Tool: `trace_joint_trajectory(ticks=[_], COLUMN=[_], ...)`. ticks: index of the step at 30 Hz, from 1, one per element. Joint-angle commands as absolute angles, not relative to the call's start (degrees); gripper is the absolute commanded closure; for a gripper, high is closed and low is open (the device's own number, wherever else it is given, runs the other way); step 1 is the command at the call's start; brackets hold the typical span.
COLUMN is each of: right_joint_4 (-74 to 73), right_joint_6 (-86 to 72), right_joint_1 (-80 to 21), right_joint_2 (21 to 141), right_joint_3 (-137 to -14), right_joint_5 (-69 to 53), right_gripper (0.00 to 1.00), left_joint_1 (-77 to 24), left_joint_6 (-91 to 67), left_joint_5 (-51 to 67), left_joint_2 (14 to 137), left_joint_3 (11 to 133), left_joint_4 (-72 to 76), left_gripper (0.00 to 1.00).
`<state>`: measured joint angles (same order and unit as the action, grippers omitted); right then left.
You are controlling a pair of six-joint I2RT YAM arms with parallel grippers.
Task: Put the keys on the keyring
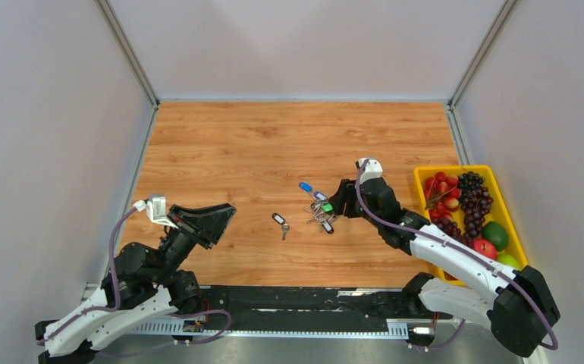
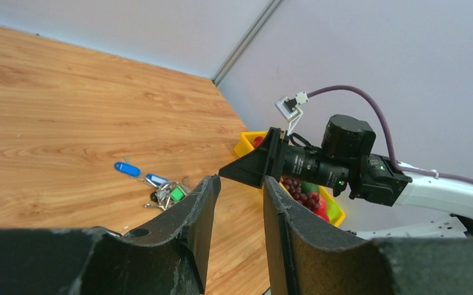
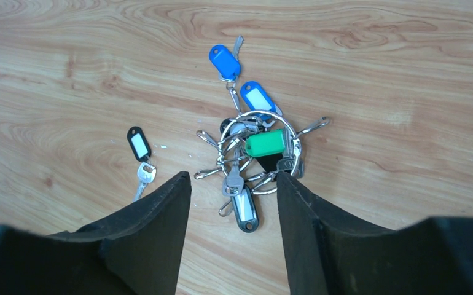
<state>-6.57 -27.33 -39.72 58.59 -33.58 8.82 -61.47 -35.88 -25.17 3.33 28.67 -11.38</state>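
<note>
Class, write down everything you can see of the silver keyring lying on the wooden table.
The keyring is a thin loop of shiny silver wire, lying flat on the wooden table. Several keys are bunched on and across it: a green tag lies over its middle, a white-windowed blue tag sits at one edge and a black-framed tag at the opposite edge. Whether each is threaded on cannot be told. The right claw hangs open above it, apparently not touching.
</note>
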Motion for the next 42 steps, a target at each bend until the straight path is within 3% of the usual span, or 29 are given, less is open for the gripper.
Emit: trace_joint_trajectory(ticks=[1, 6, 15, 25, 42], right_joint_4=[-4.5, -1.4, 3.0, 7.7, 3.3], right_joint_6=[-27.9, -28.5, -36.2, -48.3, -64.2], right_joint_1=[-40.3, -42.3, -46.0, -49.8, -51.6], right_joint_2=[61.7, 68.1, 75.3, 83.1, 86.8], right_joint_3=[-37.0, -38.1, -39.1, -38.8, -39.8], right_joint_5=[4.4, 2.3, 2.3, 3.6, 11.3], right_gripper=[0.53, 0.66, 0.53, 0.53, 0.51], left_joint_1=[-61.4, -61.3, -61.4, -61.4, -61.4], left_joint_6=[-35.2, -34.9, -34.6, -35.1, -35.8], left_joint_5=[-25.4, -25.7, -25.3, -23.5, -22.7], left_joint_2=[4.0, 4.2, 4.4, 4.6, 3.1], left_joint_3=[29.6, 29.6, 29.7, 29.0, 30.2], left_joint_4=[-10.3, -10.3, -10.9, -10.9, -14.4], left_gripper=[0.58, 0.58, 0.58, 0.57, 0.55])
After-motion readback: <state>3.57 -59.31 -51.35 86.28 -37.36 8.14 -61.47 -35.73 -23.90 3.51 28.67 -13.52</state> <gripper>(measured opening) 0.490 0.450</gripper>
